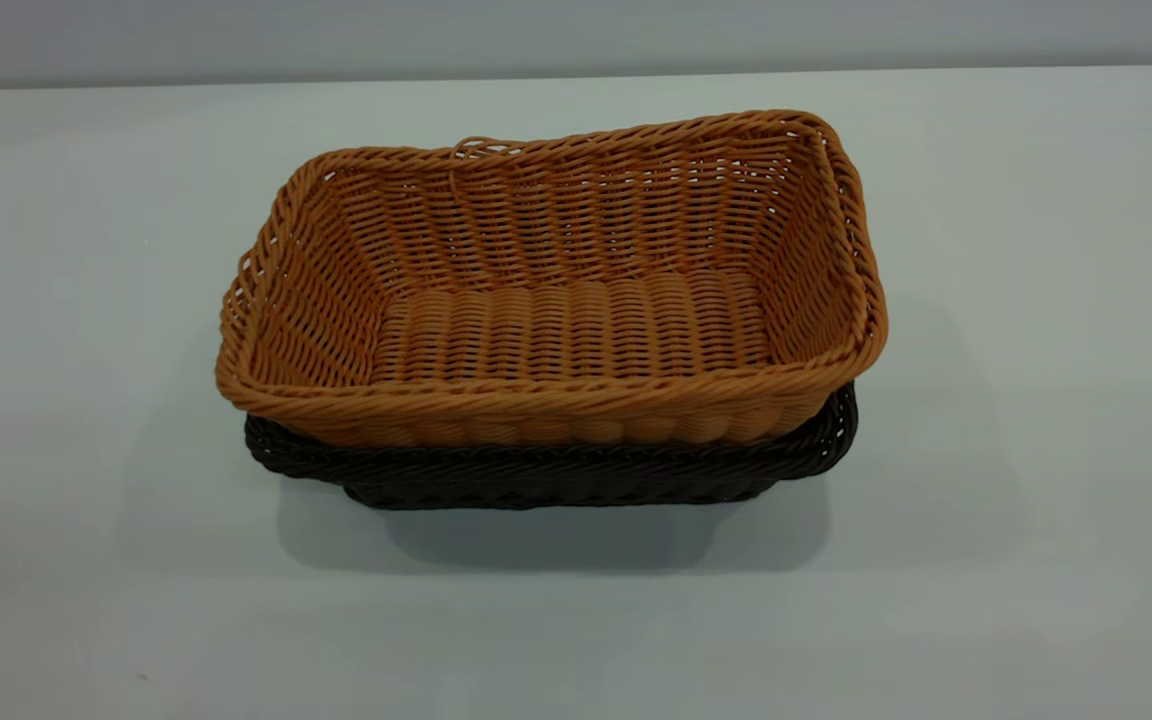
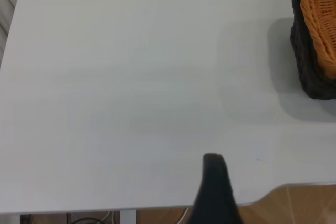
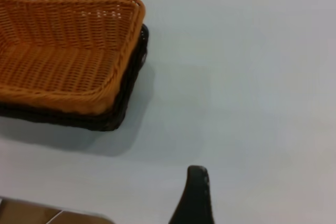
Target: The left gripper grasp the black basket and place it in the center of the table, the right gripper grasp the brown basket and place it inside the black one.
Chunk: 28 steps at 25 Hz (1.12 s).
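Note:
The brown basket [image 1: 576,300] sits nested inside the black basket [image 1: 556,475] in the middle of the table [image 1: 1036,300]; only the black one's rim and lower wall show beneath it. The left wrist view catches a corner of the brown basket [image 2: 320,19] and the black basket [image 2: 310,61] far across the tabletop. My left gripper [image 2: 260,182] hangs back near the table edge, open and empty, with one dark finger [image 2: 212,187] showing. My right gripper [image 3: 237,184] is likewise open and empty, well away from the brown basket [image 3: 58,56] and black basket [image 3: 113,119], one finger [image 3: 195,195] visible.
The table's edge [image 2: 294,187] and a wooden floor show in the left wrist view. A wall runs behind the table's far edge [image 1: 576,75]. Neither arm appears in the exterior view.

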Tool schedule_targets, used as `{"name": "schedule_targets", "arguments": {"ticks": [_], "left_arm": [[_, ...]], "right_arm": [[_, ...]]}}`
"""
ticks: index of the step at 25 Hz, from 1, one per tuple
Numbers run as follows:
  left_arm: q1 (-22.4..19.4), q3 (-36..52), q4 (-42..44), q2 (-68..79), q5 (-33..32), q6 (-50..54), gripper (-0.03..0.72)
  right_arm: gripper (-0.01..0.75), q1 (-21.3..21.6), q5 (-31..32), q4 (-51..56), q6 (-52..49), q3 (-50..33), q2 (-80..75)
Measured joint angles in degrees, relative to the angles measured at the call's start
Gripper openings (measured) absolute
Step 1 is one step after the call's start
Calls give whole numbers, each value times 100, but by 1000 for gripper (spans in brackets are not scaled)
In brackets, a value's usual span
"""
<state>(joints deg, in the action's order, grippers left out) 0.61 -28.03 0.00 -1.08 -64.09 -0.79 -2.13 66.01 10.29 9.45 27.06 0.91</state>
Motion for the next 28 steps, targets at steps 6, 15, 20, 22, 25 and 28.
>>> {"name": "schedule_targets", "arguments": {"ticks": [6,15,20,22,25,28], "left_arm": [[0,5,0,0,0,0,506],[0,5,0,0,0,2,506],[0,5,0,0,0,2,506],[0,5,0,0,0,2,506],[0,5,0,0,0,2,506],[0,5,0,0,0,2,506]], "right_arm": [[586,166,-6,-128,-195,0,0],[586,171,-22,-576,-881,-4,0],[580,171,-22,-594,-894,-7,0],[575,171,-27,-594,-894,-7,0],[570,171,-34,-594,-894,-7,0],[569,171,-35,-594,-894,-7,0]]}}
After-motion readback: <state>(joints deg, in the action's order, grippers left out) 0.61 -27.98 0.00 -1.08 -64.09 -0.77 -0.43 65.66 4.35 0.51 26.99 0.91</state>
